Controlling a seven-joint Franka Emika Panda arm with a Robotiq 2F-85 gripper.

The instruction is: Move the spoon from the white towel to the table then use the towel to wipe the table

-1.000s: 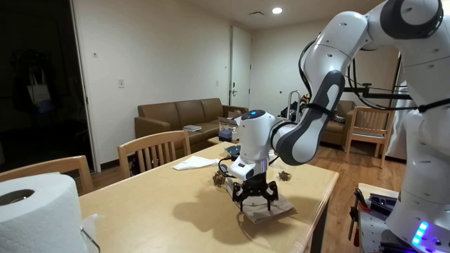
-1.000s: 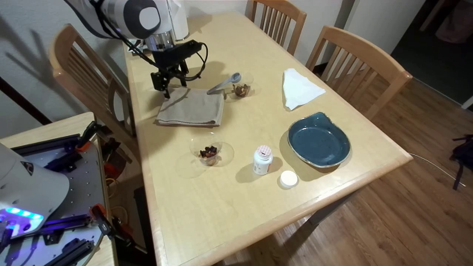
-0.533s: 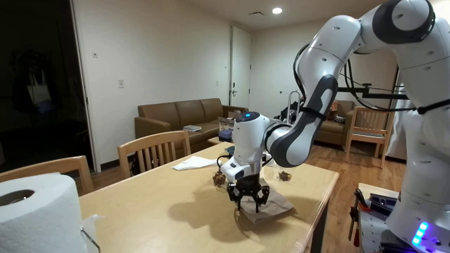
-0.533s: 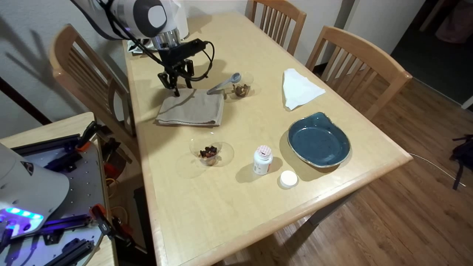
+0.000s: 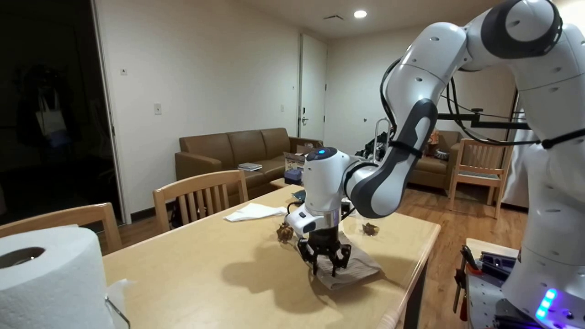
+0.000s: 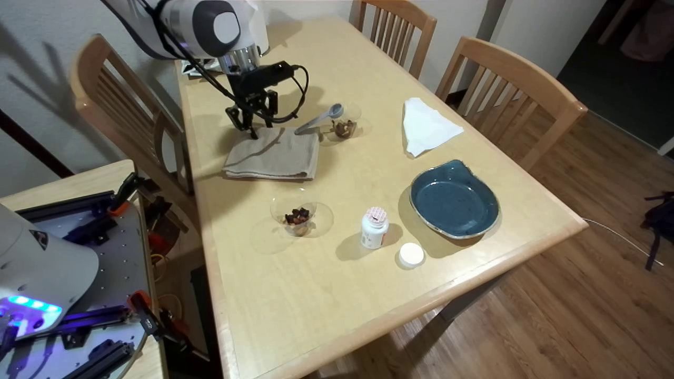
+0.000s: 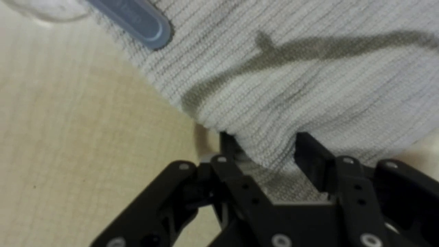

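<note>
The gripper [image 5: 324, 273] has drawn its fingers [image 7: 310, 159] closer together and shifted toward the spoon [image 6: 316, 121] in the past second, pointing down at the edge of the white towel [image 6: 279, 160], its tips apart on either side of a bunched-up fold. Above, the robot arm [image 5: 422, 68] arches high and slants down to meet it. The ribbed, greyish towel lies folded on the desk [image 6: 316, 300], the grey-blue spoon's handle end resting on its border, its head near a clear cup [image 6: 354, 118].
</note>
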